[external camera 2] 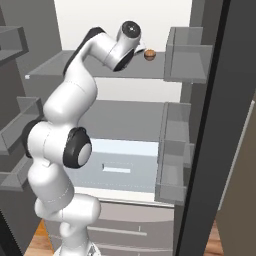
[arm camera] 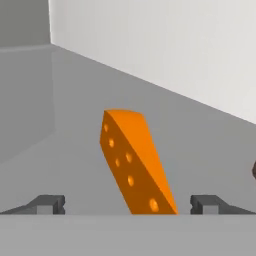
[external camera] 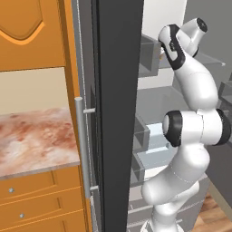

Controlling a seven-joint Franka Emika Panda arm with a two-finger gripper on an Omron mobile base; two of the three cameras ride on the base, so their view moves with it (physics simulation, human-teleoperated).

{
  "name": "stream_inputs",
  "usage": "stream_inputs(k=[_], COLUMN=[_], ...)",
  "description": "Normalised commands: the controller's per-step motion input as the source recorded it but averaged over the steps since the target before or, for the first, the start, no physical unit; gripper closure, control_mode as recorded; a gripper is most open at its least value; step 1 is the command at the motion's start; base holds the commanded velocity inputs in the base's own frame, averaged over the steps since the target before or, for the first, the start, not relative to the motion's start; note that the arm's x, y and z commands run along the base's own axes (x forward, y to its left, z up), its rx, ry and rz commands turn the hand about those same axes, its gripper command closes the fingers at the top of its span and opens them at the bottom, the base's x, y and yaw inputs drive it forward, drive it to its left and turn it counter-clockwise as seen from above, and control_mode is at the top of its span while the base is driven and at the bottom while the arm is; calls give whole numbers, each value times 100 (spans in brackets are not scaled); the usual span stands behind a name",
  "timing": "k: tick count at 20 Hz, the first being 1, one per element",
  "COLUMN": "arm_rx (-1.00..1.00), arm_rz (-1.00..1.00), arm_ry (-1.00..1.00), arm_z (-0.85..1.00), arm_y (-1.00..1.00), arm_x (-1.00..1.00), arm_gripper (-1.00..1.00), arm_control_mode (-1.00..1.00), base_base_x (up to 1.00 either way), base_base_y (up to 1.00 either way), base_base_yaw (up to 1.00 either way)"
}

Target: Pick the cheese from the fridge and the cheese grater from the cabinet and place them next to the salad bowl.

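Two fingers (arm camera: 128, 205) stand wide open astride the cheese (arm camera: 135, 162) (nothing gripped) on the fridge (external camera: 118, 113) shelf; pick-up step; next, advance and close.

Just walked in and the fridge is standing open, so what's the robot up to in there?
The arm is reaching onto an upper shelf of the open fridge for the cheese. In the hand view, the gripper is open, with the orange wedge lying on the grey shelf between its two fingertips, which have not closed on it. A small brown round thing sits further along that shelf.
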Motion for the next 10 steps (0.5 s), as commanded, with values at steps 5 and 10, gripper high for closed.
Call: stream_inputs(k=[5,10], arm_rx=[4,0], arm_rz=[7,3], arm_ry=[2,1], arm_z=[0,-5], arm_y=[-5,0], arm_x=[2,18], arm_gripper=[-100,-100], arm_control_mode=[-100,-100], base_base_x=[0,0], base_base_y=[0,0], base_base_yaw=[0,0])
